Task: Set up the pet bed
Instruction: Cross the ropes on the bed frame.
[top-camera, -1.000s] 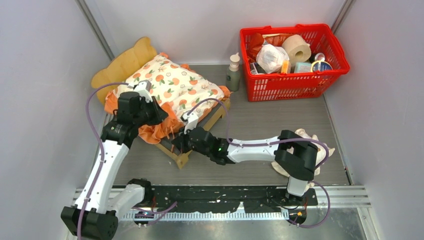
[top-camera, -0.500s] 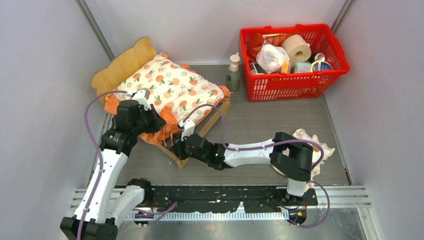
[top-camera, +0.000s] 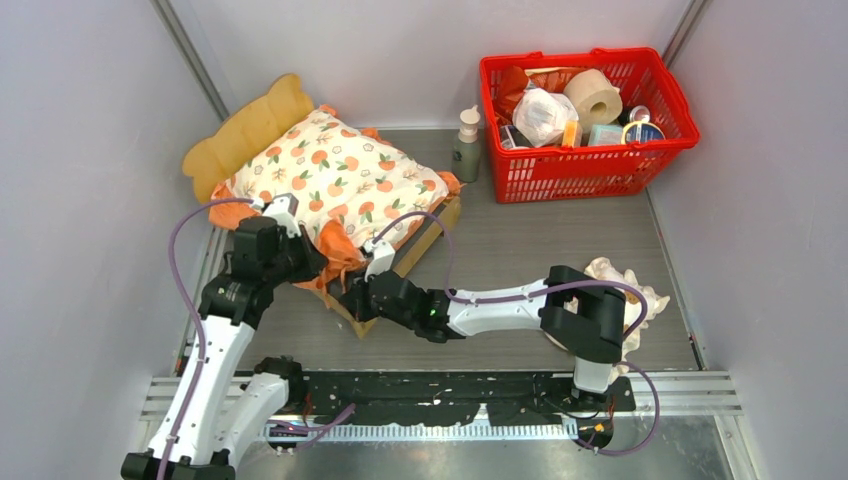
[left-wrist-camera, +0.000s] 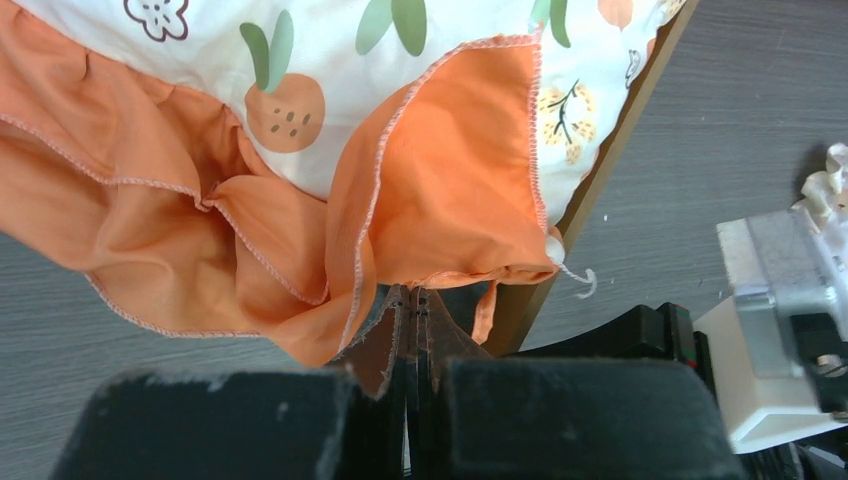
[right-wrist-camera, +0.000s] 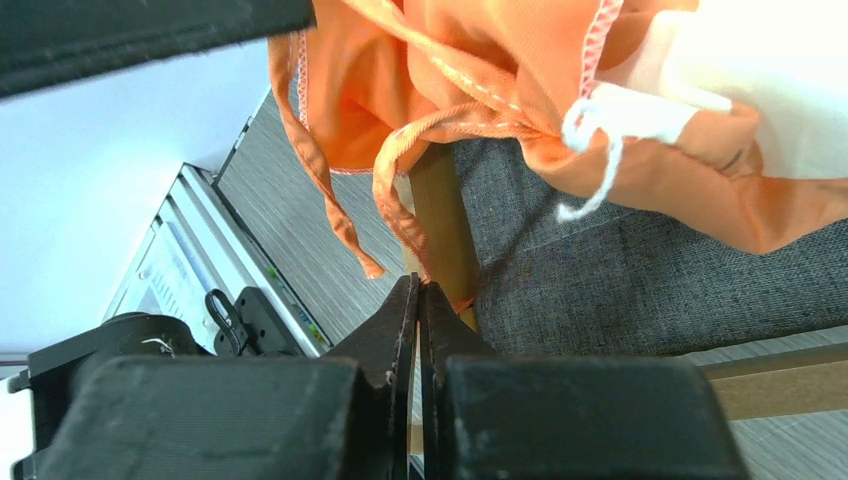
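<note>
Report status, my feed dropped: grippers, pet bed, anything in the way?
Left gripper shut at cushion ruffle. Right gripper shut at pet bed corner. Cushion overhangs bed's near edge. Frilled pillow partly under right arm.

Black left gripper (left-wrist-camera: 415, 305) jaws pressed together, tips at hem of orange ruffle (left-wrist-camera: 450, 190) on cream orange-print cushion (left-wrist-camera: 400, 60), overhanging light-wood pet bed frame (left-wrist-camera: 518, 305).

A dark grey wood-grain counter (top-camera: 520, 240) is lying under soft, even light. Pale lilac-white walls (top-camera: 400, 50) are enclosing it at nine, twelve and three o'clock. A silver metal rail (top-camera: 690, 385) is running along six o'clock.
</note>
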